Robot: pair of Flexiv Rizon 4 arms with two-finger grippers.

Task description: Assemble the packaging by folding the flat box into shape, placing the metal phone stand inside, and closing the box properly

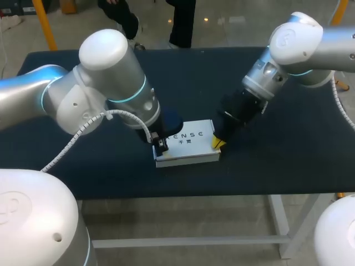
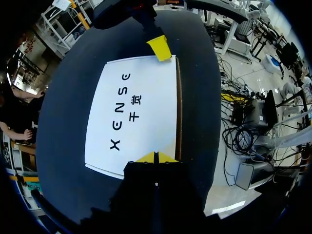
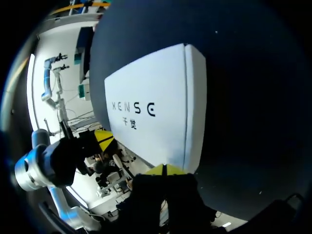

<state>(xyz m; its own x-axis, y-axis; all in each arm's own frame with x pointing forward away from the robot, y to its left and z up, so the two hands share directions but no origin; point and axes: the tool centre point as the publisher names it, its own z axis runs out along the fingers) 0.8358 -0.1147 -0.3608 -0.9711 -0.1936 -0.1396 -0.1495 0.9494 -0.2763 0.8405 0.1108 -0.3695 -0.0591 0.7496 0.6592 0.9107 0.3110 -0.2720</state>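
Left gripper (image 2: 156,157) fingers together, tips at box (image 2: 141,73) left end; right gripper (image 3: 165,169) likewise, right end. Head view hides left tips.

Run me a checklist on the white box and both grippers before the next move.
1. White box flat on the table: ok.
2. No flap raised on top of it: ok.
3. Its side seam fully tucked: cannot tell.
4. Metal phone stand inside: cannot tell; not visible.
5. Left gripper shut, at one end of the box: ok.
6. Right gripper shut, at the opposite end: ok.
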